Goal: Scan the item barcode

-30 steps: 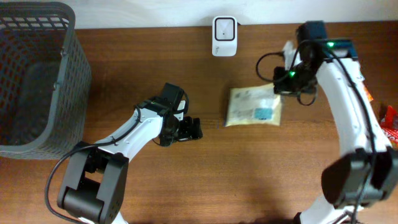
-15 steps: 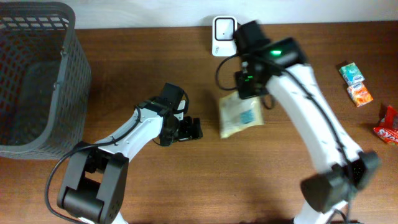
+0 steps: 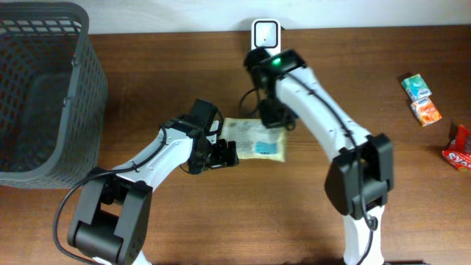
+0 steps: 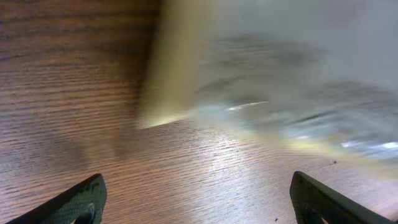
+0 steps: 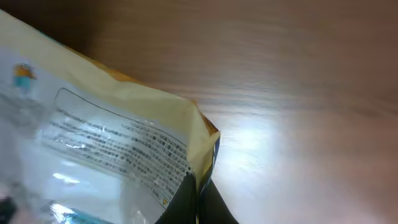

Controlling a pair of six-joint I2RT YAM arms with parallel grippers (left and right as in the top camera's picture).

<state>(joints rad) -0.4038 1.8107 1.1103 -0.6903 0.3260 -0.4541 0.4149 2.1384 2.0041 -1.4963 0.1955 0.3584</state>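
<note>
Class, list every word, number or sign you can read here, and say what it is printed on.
Nothing reads clearly.
Small print on the yellow packet: too blurred.
White lettering on the red packet: cut off, illegible.
Marks on the teal packet and orange packet: too small.

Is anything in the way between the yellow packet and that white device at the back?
Nothing loose. Only the right gripper, shut on the yellow packet, and its arm hang over the table between it and the white device.

Pale yellow printed packet [image 3: 254,140], roughly flat, near white scanner [image 3: 265,34].
</note>
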